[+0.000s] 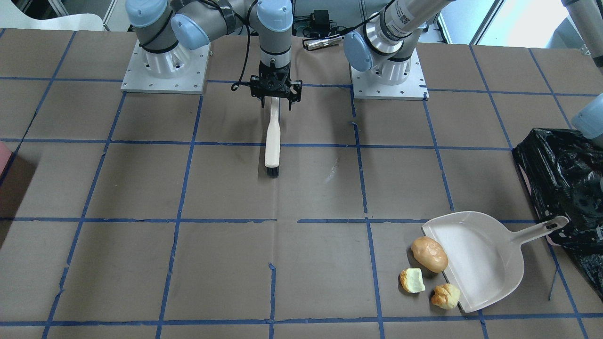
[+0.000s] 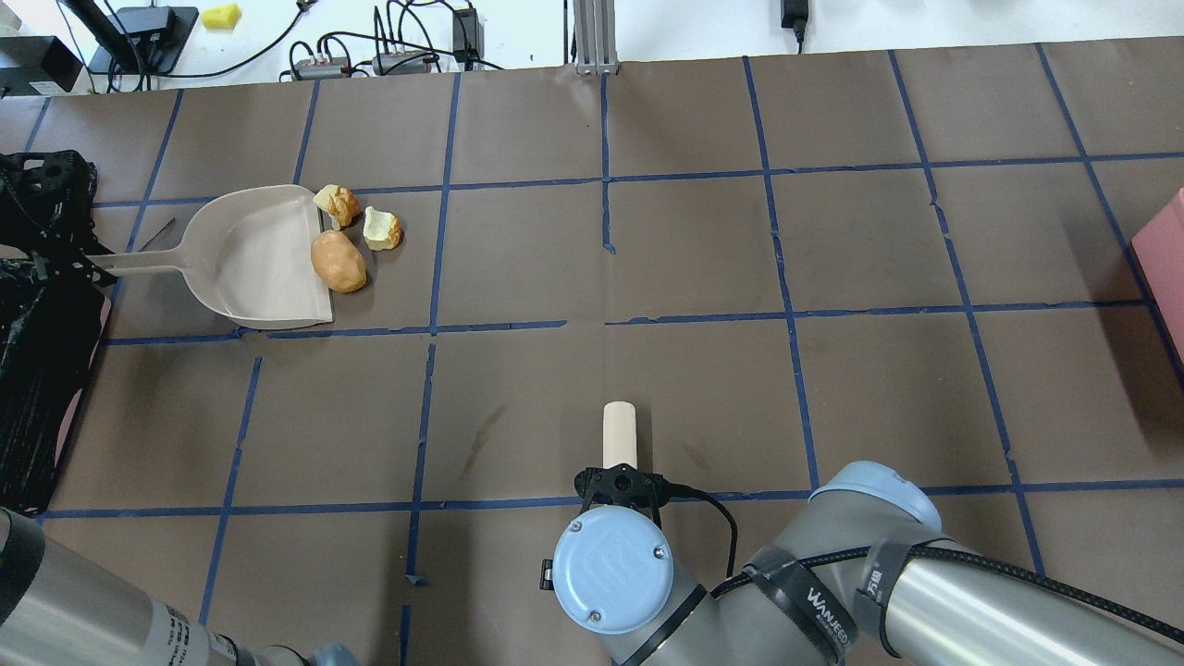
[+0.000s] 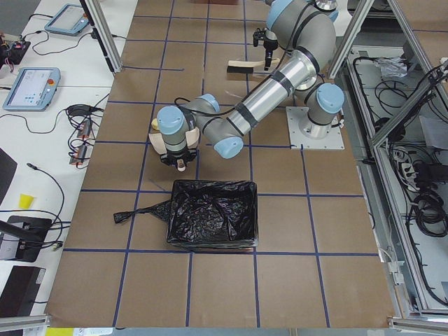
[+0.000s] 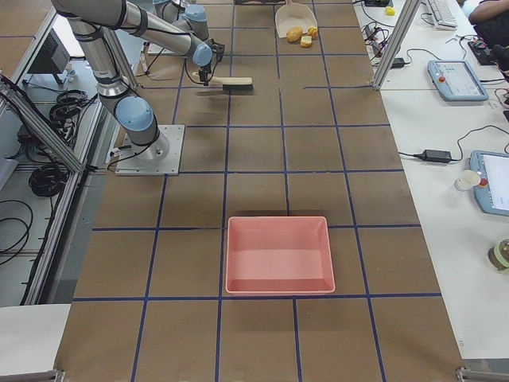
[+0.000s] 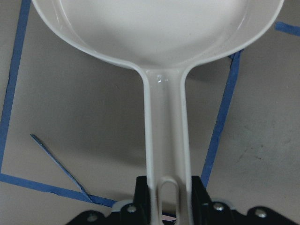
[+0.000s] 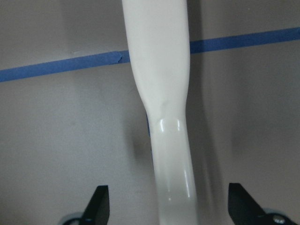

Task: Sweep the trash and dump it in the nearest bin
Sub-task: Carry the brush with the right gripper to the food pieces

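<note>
Scraps (image 1: pixel 429 254) number three; left jaws clamp one dustpan (image 1: pixel 476 259), right jaws wide astride one brush (image 1: pixel 272 141).

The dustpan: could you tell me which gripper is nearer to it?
Left. The left gripper grips the dustpan by its handle; the right gripper is far off, at the brush.

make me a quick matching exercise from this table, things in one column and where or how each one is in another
Things:
1 dustpan
2 brush
3 potato-like scrap
4 pink tray

States:
a handle between the fingers of the open right gripper
b at the table end on the robot's right
c handle clamped in the left gripper
d on the table at the dustpan's open edge

Pairs: 1-c, 2-a, 3-d, 4-b
</note>
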Controlling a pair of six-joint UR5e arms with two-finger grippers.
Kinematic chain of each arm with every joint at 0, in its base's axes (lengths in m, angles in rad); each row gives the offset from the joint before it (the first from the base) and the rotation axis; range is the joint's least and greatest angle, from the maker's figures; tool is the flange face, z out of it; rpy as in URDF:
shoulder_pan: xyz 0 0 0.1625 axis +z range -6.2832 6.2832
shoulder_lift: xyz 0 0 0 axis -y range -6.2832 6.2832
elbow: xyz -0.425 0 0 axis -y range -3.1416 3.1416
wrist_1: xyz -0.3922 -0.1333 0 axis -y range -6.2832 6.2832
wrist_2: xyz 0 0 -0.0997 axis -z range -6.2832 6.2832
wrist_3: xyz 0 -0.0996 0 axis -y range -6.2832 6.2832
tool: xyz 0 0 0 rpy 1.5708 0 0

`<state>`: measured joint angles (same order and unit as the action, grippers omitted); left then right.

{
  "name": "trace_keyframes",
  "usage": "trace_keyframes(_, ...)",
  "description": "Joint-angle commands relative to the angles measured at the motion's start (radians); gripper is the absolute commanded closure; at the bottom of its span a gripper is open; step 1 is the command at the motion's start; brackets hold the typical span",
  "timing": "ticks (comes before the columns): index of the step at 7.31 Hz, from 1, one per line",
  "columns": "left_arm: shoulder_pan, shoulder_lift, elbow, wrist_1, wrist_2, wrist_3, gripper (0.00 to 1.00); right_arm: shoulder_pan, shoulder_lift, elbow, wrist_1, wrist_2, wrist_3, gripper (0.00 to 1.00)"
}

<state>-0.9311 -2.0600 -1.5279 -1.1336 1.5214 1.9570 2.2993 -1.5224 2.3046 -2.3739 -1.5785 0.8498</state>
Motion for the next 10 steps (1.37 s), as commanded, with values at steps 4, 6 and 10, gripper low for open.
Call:
trace_keyframes(4, -0.006, 0.003, 0.000, 0.000, -0.004, -0.012, 1.00, -0.009, -0.002, -0.023, 0.004, 0.037, -0.014, 0.80)
trace_keyframes(6, -0.006, 0.003, 0.000, 0.000, -0.004, -0.010, 1.00, -0.012, -0.005, -0.036, 0.010, 0.035, -0.021, 0.91)
trace_keyframes(10, -0.006, -0.002, 0.002, 0.000, -0.003, -0.015, 1.00, -0.032, 0.005, -0.143, 0.051, 0.034, -0.084, 0.91)
